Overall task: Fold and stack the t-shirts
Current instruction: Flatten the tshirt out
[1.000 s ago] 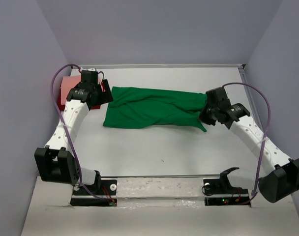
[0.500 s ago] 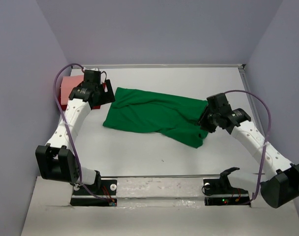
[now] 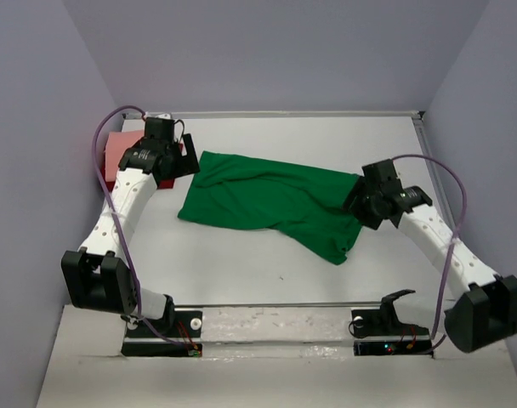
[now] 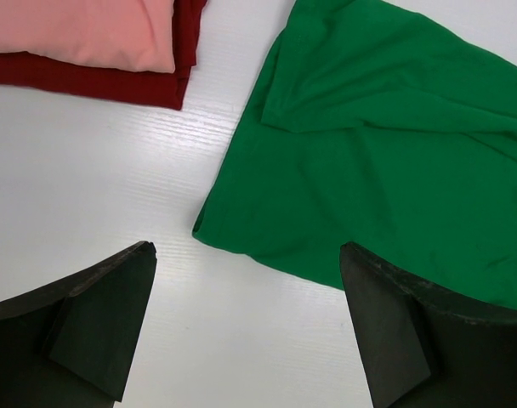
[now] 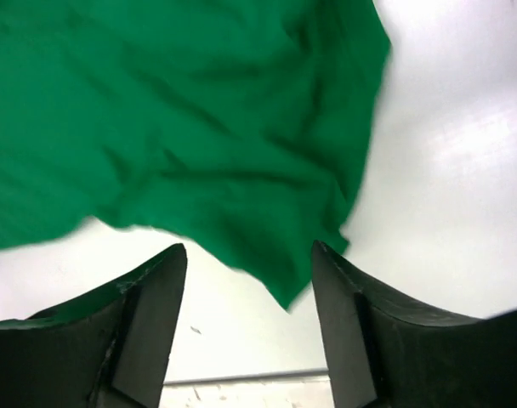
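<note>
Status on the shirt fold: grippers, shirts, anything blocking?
Left gripper and right gripper open, empty. Green shirt rumpled mid-table, not stacked. Pink shirt folded on red shirt, far left. Nothing blocking.

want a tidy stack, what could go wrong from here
The green t-shirt lies wrinkled and skewed, one corner trailing; folding it as is would likely come out lopsided.
The right gripper is open near that corner and might pinch only one layer.
The open left gripper sits near the salmon pink shirt on the dark red shirt; a sweep could disturb them.
</note>
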`<state>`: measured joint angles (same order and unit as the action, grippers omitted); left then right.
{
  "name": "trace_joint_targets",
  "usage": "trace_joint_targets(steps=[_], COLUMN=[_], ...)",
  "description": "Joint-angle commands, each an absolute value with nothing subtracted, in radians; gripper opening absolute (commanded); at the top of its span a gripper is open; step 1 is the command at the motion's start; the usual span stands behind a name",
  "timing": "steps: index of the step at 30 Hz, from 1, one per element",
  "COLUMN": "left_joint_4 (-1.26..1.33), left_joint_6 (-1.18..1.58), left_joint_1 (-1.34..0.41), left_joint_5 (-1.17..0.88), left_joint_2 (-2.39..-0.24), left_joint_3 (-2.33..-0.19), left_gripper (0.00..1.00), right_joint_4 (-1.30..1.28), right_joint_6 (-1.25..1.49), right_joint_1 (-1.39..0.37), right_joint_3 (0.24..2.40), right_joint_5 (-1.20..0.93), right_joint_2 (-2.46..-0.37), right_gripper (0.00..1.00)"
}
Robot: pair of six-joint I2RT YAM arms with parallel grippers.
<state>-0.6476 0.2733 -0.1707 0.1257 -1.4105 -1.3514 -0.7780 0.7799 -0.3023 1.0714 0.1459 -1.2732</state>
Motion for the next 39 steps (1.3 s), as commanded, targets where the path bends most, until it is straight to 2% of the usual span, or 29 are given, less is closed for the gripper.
trace_joint_targets(steps=[1, 6, 12, 16, 22, 33, 39], left_joint_4=[-0.627, -0.624, -0.603, -0.6, -0.587, -0.62, -0.632], left_joint_6=[0.264, 0.276, 0.288, 0.293, 0.304, 0.308, 0.302], left_joint_1=[-0.181, -0.219, -0.252, -0.261, -0.268, -0.281, -0.282], left_joint_5=[0.097, 0.101, 0.141, 0.153, 0.133, 0.118, 0.126], left_joint_2=[-1.387, -1.417, -1.427, -1.442, -1.424, -1.43, -1.413], left_joint_3=[-1.371, -1.378, -1.368, -1.335, -1.305, -1.394, -1.41], left_gripper=[0.99, 0.99, 0.99, 0.99, 0.99, 0.99, 0.99], right_joint_4=[-0.762, -0.923, -0.849, -0.807, -0.753, -0.644, -0.609], right_joint_6=[0.88, 0.966, 0.917, 0.9, 0.894, 0.805, 0.793], right_joint_1=[-0.331, -0.523, -0.523, -0.523, -0.523, -0.523, -0.523], right_joint_3=[0.817, 0.77, 0.691, 0.635, 0.604, 0.704, 0.735], right_joint_5=[0.031, 0.152, 0.06, 0.066, 0.052, 0.081, 0.08], right_joint_2=[-1.025, -0.931, -0.988, -1.003, -1.057, -1.259, -1.304], right_gripper=[0.58, 0.56, 0.57, 0.61, 0.62, 0.61, 0.6])
